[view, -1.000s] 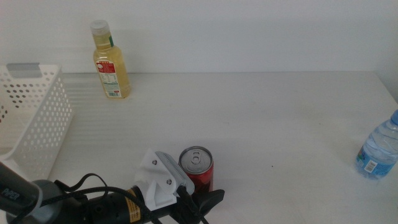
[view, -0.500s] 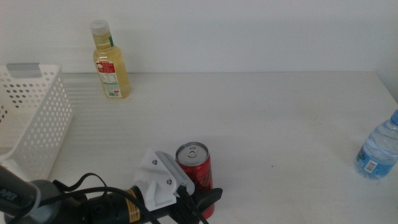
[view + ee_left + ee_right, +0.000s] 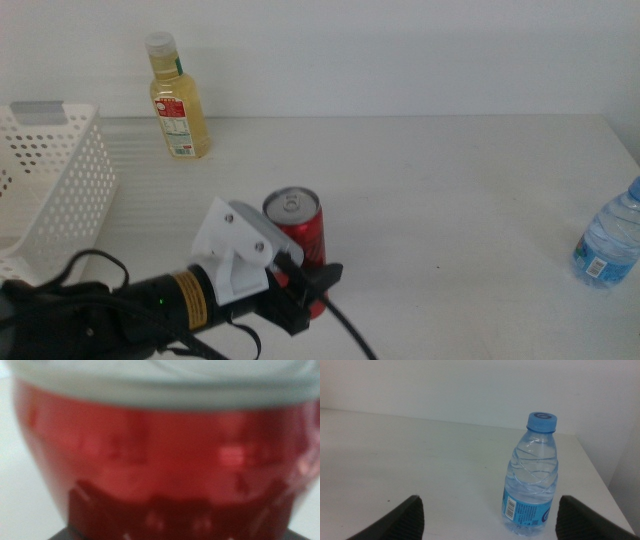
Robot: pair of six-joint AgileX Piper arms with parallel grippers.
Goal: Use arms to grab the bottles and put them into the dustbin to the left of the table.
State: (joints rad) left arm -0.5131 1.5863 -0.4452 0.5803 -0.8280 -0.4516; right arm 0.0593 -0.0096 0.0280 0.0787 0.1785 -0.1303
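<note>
Jaws of the left gripper [image 3: 310,290] clamp the red can [image 3: 296,232]; right gripper [image 3: 487,530] jaws stand apart, facing the water bottle [image 3: 532,477].

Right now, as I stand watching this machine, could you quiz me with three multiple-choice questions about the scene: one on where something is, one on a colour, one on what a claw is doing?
1. Where does the yellow bottle stand?
A. inside the basket
B. at the table's far edge, right of the basket
C. beside the water bottle

2. What colour is the water bottle's cap?
A. white
B. red
C. blue

3. What is the left claw doing?
A. gripping the red can
B. hanging empty
C. holding the water bottle

Answers: 1 B, it stands upright there. 2 C, clear in the right wrist view. 3 A, the can fills the left wrist view.
</note>
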